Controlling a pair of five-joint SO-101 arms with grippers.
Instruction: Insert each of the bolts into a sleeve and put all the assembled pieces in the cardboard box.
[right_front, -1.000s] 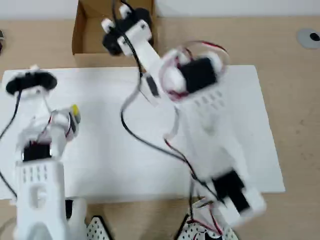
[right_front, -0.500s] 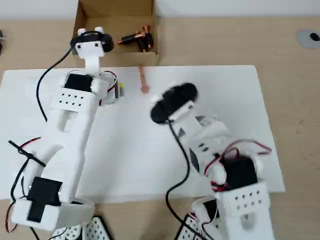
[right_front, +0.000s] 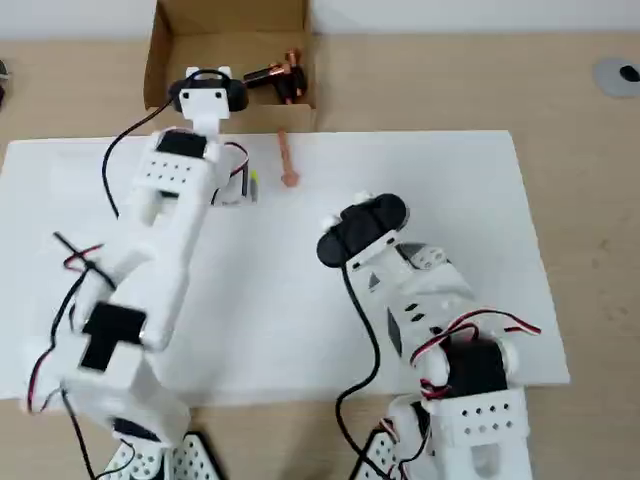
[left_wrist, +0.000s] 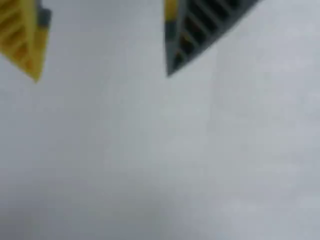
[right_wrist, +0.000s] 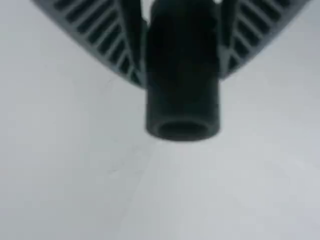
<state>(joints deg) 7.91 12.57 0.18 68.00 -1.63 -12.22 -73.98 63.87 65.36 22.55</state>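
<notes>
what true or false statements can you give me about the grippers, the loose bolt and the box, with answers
1. The right gripper holds a black sleeve. True.
2. The left gripper is shut on a bolt. False: it is open over the white sheet, with nothing between its fingers.
3. A copper bolt lies loose on the white sheet, near the cardboard box. True.
4. The cardboard box is empty. False: assembled pieces lie inside it.
</notes>
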